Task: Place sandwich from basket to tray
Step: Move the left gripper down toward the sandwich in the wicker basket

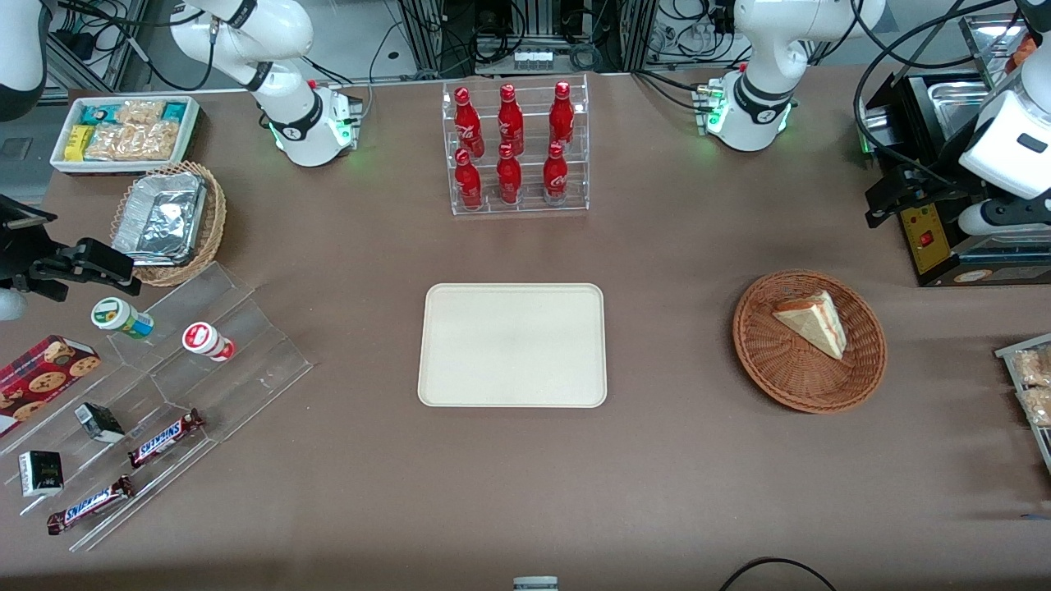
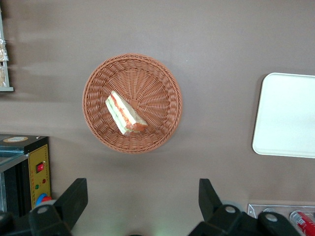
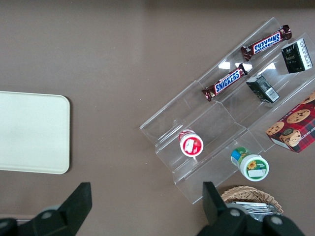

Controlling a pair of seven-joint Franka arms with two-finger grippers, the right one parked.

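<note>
We see the sandwich (image 2: 125,114) lying in the basket (image 2: 162,83); the tray (image 1: 460,386) bare. The tool (image 2: 142,201) hangs above the counter (image 1: 657,476), fingers apart, apparently clear of the basket.

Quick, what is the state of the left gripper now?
Left gripper: open, holding nothing, high above the table, beside the basket with the sandwich.

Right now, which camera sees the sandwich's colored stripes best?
The left wrist view: the sandwich in the basket shows its red, orange and green edge, with the open gripper above. The front view shows mostly bread; the right wrist view shows none.
</note>
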